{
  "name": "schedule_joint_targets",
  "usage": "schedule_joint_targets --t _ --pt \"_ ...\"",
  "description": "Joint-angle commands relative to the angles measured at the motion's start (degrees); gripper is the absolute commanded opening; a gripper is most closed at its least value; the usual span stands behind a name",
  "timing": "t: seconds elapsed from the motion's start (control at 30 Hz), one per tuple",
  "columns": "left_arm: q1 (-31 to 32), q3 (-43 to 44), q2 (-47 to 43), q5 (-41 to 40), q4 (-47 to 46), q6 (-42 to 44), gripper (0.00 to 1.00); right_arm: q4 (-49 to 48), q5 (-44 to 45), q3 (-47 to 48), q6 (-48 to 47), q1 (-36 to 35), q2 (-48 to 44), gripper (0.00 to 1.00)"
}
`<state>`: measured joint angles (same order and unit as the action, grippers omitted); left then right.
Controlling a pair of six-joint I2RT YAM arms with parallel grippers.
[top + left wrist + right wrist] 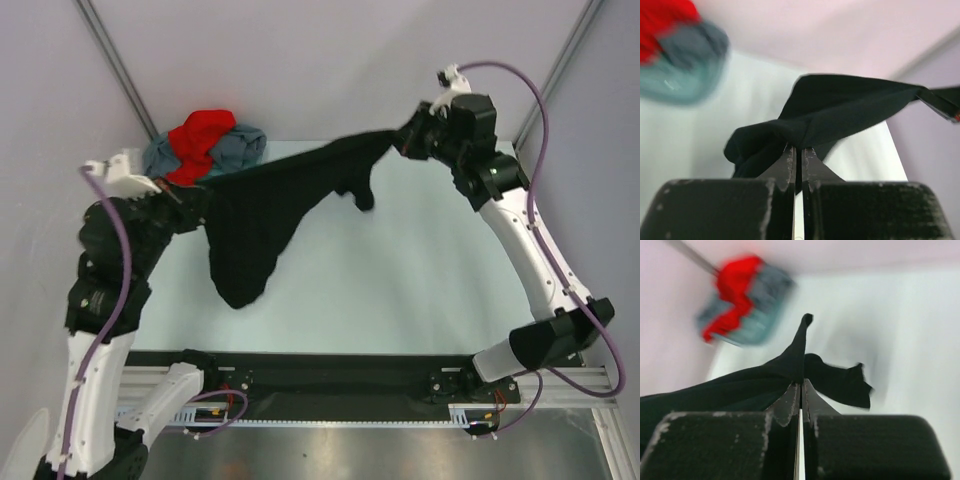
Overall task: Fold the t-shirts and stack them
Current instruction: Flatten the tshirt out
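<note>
The black t-shirt (262,215) hangs in the air over the table, stretched between my two grippers, its middle sagging down toward the left. My left gripper (192,200) is shut on its left end; in the left wrist view the cloth (840,107) bunches at my closed gripper (799,148). My right gripper (405,138) is shut on its right end; in the right wrist view the black cloth (740,385) runs left from my closed gripper (801,384). The red t-shirt (202,140) lies crumpled on the grey-blue t-shirt (243,147) at the back left corner.
The pale table (400,290) ends at a black rail (330,372) at the near edge. Grey walls with metal posts (115,65) stand at the back corners. The red and grey-blue pile also shows in the left wrist view (680,55) and in the right wrist view (742,297).
</note>
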<state>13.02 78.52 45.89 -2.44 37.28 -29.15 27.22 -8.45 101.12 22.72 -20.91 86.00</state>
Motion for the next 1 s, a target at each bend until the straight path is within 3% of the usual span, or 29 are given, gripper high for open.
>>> schedule_joint_targets --t 0.0,0.13,0.4,0.57,0.8,0.9,0.97 --pt "-0.19 -7.75 1.66 13.03 -0.71 -4.33 0.00 1.95 6.59 -14.07 2.06 6.48 -5.21 0.00" --pt "4.11 -19.34 0.26 13.26 -2.56 -5.57 0.00 4.50 5.81 -23.41 0.58 11.58 -8.39 0.00" --pt "5.18 -19.55 4.56 17.12 -4.23 -5.66 0.00 6.36 7.04 -14.21 -2.77 13.61 -2.16 0.00" --pt "4.91 -6.39 6.40 8.00 -2.47 -1.88 0.00 2.41 -0.84 -7.80 0.74 11.86 3.12 0.00" --pt "4.30 12.78 7.64 -6.95 1.05 2.68 0.00 -11.02 -13.69 7.32 13.65 5.00 14.10 0.00" --pt "4.30 17.01 7.37 -6.89 -0.88 5.23 0.00 -15.09 -16.51 10.06 17.97 3.94 15.87 0.00" --pt "4.39 17.28 7.20 -2.68 -2.29 5.24 0.00 -14.83 -15.90 8.06 18.15 4.55 15.43 0.00"
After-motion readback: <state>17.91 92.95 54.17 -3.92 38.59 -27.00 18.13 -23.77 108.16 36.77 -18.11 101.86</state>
